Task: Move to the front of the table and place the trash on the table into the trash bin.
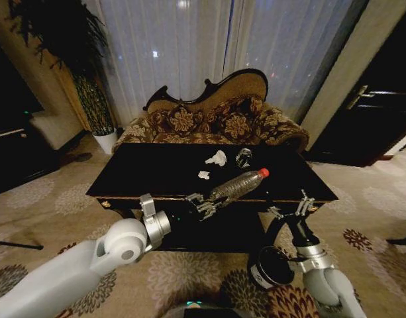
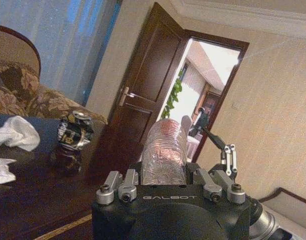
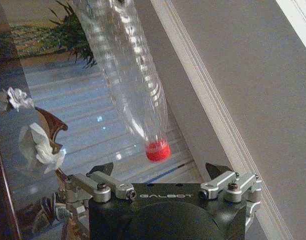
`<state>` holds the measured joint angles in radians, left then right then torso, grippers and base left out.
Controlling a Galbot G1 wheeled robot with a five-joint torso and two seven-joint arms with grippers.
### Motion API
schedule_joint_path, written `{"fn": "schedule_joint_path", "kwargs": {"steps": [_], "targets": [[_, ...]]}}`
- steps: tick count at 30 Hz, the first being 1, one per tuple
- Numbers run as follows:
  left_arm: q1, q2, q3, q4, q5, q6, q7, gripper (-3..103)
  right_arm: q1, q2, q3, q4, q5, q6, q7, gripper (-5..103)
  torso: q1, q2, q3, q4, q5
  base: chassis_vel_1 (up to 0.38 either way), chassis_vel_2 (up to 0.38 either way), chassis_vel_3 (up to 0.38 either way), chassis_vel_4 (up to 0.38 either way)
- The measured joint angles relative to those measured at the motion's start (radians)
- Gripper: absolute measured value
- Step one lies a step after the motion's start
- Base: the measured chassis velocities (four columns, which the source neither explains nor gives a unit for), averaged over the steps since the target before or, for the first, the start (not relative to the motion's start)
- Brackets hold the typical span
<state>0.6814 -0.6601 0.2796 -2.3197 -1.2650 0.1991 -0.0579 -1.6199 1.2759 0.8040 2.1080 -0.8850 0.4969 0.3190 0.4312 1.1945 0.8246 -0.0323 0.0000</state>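
Risk: left gripper (image 1: 204, 204) clamps the bottle (image 1: 239, 185) only at its base end, so the long capped end can sag or twist out on the swing to the trash bin (image 1: 271, 265) on the floor by the right arm. Right gripper (image 1: 292, 209) hangs spread and empty at the table (image 1: 143, 172) front edge, just beside the bottle's path, so a clip is possible. Left arm reaches forward low, bottle tilted over the front edge; can (image 1: 243, 158) and paper wads (image 1: 216, 158) sit farther back on the table.

"GALBOT" is printed on the left claw (image 2: 167, 186) and right claw (image 3: 162, 186) housings.

We count one bottle (image 1: 239, 185), one can (image 1: 243, 157), two paper wads (image 1: 216, 158) (image 1: 203, 175), one bin (image 1: 272, 266).
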Motion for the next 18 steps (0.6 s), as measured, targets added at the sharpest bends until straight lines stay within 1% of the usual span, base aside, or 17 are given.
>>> {"fn": "schedule_joint_path", "kwargs": {"steps": [8,11,12,16,18], "targets": [[-0.049,-0.031,0.058,0.026,-0.002,0.002,-0.005,42,-0.011,0.015,-0.009,0.018,-0.034,0.02,-0.005,100,0.0,0.0,0.0,0.0001,0.0001,0.0,0.0,0.0,0.0],[-0.106,-0.073,0.107,0.044,-0.022,0.006,-0.021,42,-0.015,0.025,-0.015,0.027,-0.05,0.022,-0.01,100,0.0,0.0,0.0,0.0,0.0001,0.0,0.0,0.0,0.0],[-0.106,-0.073,0.107,0.044,-0.022,0.006,-0.021,42,-0.015,0.025,-0.015,0.027,-0.05,0.022,-0.01,100,0.0,0.0,0.0,0.0,0.0001,0.0,0.0,0.0,0.0],[-0.153,-0.115,0.157,0.067,-0.042,0.009,-0.043,42,-0.02,0.035,-0.017,0.03,-0.052,0.023,-0.013,100,0.0,0.0,0.0,-0.0001,0.0002,0.0,0.0,0.0,0.0],[-0.156,-0.119,0.164,0.069,-0.042,0.009,-0.045,42,-0.022,0.036,-0.016,0.031,-0.052,0.023,-0.014,100,0.0,0.0,0.0,-0.0001,0.0002,0.0,0.0,0.0,0.0]]}}
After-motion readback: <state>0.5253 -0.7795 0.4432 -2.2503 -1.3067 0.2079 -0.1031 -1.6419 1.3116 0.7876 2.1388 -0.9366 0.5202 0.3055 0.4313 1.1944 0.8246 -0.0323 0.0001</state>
